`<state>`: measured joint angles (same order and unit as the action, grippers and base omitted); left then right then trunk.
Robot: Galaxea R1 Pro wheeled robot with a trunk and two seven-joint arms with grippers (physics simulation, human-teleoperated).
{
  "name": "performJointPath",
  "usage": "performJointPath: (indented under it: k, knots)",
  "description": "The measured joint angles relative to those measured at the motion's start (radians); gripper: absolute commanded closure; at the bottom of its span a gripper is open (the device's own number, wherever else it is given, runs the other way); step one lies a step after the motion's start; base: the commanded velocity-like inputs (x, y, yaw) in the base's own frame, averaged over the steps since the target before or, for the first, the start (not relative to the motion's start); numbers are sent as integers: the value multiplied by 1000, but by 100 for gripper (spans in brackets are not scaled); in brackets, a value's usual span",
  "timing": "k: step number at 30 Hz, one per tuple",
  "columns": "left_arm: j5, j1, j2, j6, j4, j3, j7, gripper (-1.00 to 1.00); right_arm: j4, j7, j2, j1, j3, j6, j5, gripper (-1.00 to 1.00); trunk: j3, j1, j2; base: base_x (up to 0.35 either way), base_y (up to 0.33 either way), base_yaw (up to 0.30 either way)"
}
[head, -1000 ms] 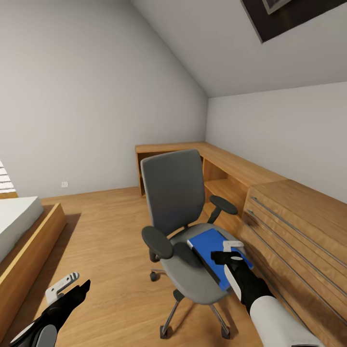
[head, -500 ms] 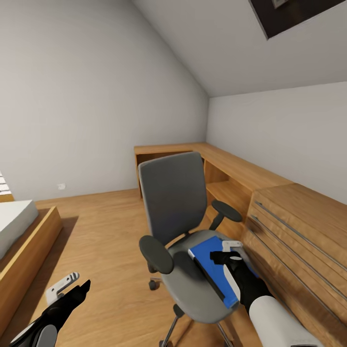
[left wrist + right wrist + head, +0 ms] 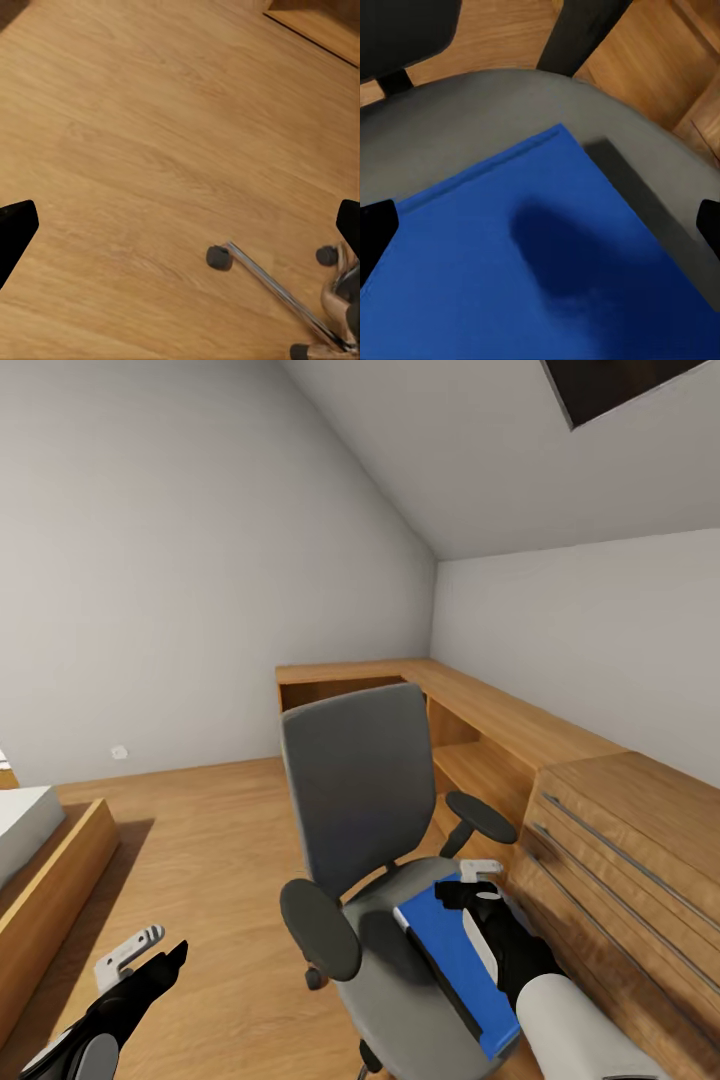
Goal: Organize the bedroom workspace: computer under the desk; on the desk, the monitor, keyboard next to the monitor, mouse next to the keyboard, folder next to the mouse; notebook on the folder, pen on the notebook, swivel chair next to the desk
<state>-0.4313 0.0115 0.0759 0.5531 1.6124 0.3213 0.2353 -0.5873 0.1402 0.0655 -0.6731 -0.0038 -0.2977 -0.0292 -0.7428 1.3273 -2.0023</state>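
Observation:
The grey swivel chair stands in the middle of the bedroom floor, its seat turned toward me. The blue folder lies flat on its seat, black spine along its left edge. My right gripper hovers open just above the folder's far end. In the right wrist view the folder spreads below that gripper, whose fingertips stand wide apart with nothing between them. My left gripper is open low at the left over bare floor. The left wrist view catches the chair's chrome base.
A light wood chest with long steel handles stands close on the chair's right. A low wooden shelf unit runs along the far walls. A wooden bed frame sits at the left. Open floor lies between bed and chair.
The camera has moved closer: the chair and folder look larger and lower in the picture, the bed has slid leftward. Both grippers keep their places in the view, still open.

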Motion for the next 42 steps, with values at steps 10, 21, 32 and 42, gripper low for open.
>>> performJointPath:
  k: [10, 21, 32, 42]
  knots:
    - [0, 0, -1, 3, 0, 0, 0, -100, 0, 1, 6, 0, 1, 0, 0, -100, 0, 0, 0, 135, 0, 85]
    - [1, 0, -1, 4, 0, 0, 0, -100, 0, 0, 8, 0, 1, -3, -1, -100, 0, 1, 0, 10, 0, 142]
    - [2, 0, -1, 4, 0, 0, 0, -100, 6, 0, 8, 0, 2, -4, -3, -100, 0, 1, 0, 1, 0, 19]
    - [1, 0, -2, 4, 3, 0, 0, -100, 8, -2, 6, 0, 49, -3, -5, -100, 0, 1, 0, 0, 0, 0]
